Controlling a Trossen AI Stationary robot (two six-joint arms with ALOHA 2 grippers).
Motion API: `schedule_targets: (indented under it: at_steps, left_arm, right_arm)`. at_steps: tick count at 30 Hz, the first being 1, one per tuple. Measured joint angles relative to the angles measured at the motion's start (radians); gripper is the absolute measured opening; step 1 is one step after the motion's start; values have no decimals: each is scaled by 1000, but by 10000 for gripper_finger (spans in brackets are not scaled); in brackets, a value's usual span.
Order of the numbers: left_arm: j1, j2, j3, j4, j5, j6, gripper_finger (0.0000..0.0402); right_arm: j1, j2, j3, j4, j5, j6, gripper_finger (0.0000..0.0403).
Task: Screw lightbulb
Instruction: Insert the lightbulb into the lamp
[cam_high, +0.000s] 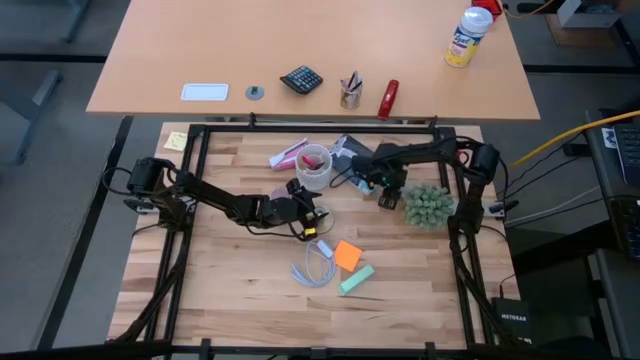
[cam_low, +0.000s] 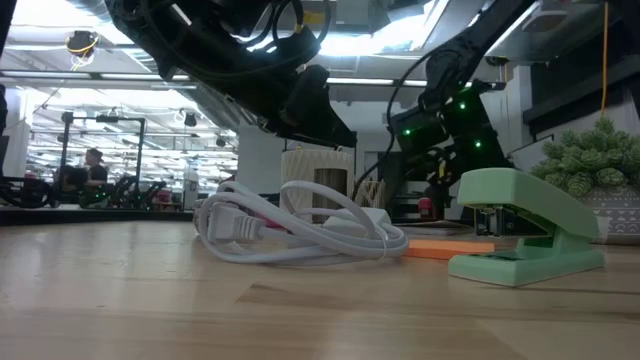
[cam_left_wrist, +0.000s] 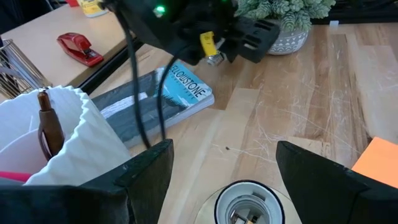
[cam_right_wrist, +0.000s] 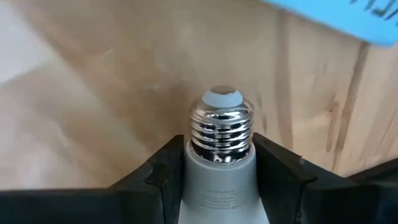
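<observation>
The lightbulb (cam_right_wrist: 221, 134) shows in the right wrist view with its silver threaded base pointing away, toward the wood. My right gripper (cam_right_wrist: 221, 155) is shut on it and hangs near the plant (cam_high: 430, 205), right of the white cup (cam_high: 313, 166). At the table's middle my left gripper (cam_left_wrist: 224, 163) is open, with its fingers above a white lamp socket (cam_left_wrist: 247, 202) whose opening faces up. Those fingers do not touch the socket. My right gripper pinches the bulb's white neck (cam_right_wrist: 219, 177), just behind the threaded base, between its two fingers (cam_right_wrist: 163, 167). The fingers come steeply from above. The threaded base (cam_left_wrist: 215, 59) sticks out past the fingertips, pointing down, clear of the table.
A blue book (cam_left_wrist: 163, 98) lies between the cup and my right gripper. Near the front lie a looped white cord (cam_high: 314, 268), an orange note pad (cam_high: 347, 255) and a green stapler (cam_high: 357, 280). The cup holds a brown-handled tool (cam_left_wrist: 50, 127).
</observation>
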Motion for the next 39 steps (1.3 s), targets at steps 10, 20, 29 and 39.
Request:
schedule_targets:
  at_steps: [10,20,29,39]
  left_arm:
    - [0,-9,0,2,0,5,274]
    - [0,-115,0,-10,-5,8,274]
    - [-2,-295,1,-131,-9,6,274]
    - [-8,-486,0,-321,-9,-6,274]
  right_arm:
    - [72,-107,2,-20,99,9,166]
    - [77,-274,3,-8,146,41,177]
    - [77,-367,3,140,154,-27,171]
    - [208,-376,3,347,164,-347,173]
